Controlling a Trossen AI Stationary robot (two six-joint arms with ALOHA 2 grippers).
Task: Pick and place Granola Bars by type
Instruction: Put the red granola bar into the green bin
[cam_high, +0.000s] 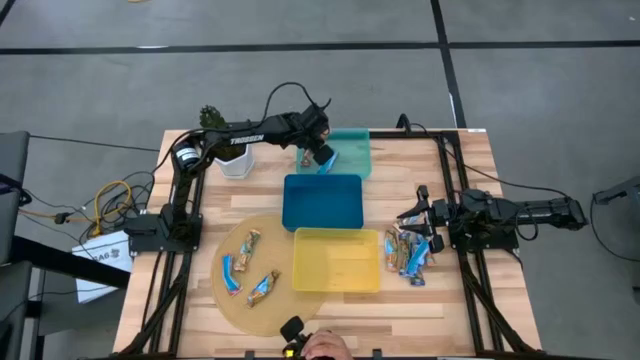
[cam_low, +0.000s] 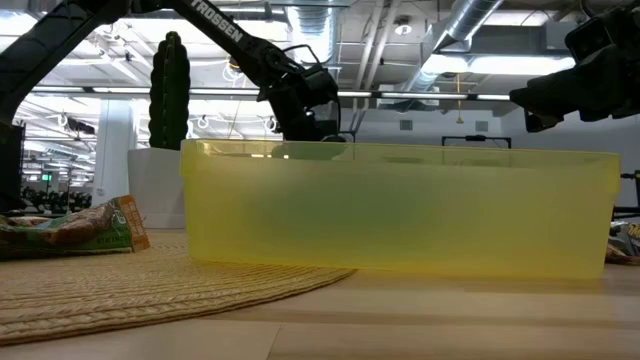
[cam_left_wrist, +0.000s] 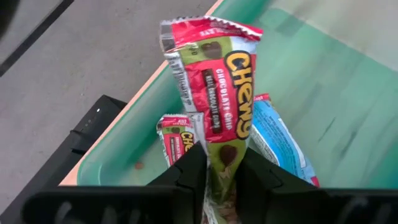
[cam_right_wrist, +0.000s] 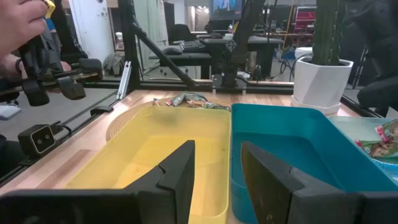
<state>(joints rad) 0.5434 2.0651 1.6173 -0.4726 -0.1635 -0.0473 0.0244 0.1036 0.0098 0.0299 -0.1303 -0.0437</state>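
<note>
My left gripper (cam_high: 318, 156) reaches over the teal tray (cam_high: 356, 146) at the table's far side, shut on a red granola bar (cam_left_wrist: 217, 93). Under it in the tray lie another red bar (cam_left_wrist: 177, 138) and a blue-white bar (cam_left_wrist: 280, 140). More granola bars lie flat on the round woven mat (cam_high: 248, 272) and in a pile (cam_high: 410, 255) at the right. My right gripper (cam_right_wrist: 214, 168) waits open beside that pile, nothing between its fingers. The blue tray (cam_high: 322, 200) and yellow tray (cam_high: 336, 258) stand in the middle. My left gripper pinches the red bar's near end (cam_left_wrist: 222, 163) between its two fingers (cam_left_wrist: 189, 171). The fingers slant downward into the tray and lie along the bar. The bar sticks out past the fingertips, its free end (cam_left_wrist: 208, 31) up over the tray's wall, above the two bars lying there.
A cactus in a white pot (cam_high: 228, 152) stands left of the teal tray. A person's hand (cam_high: 325, 347) shows at the table's near edge. In the low view the yellow tray (cam_low: 400, 210) hides most of the table behind it.
</note>
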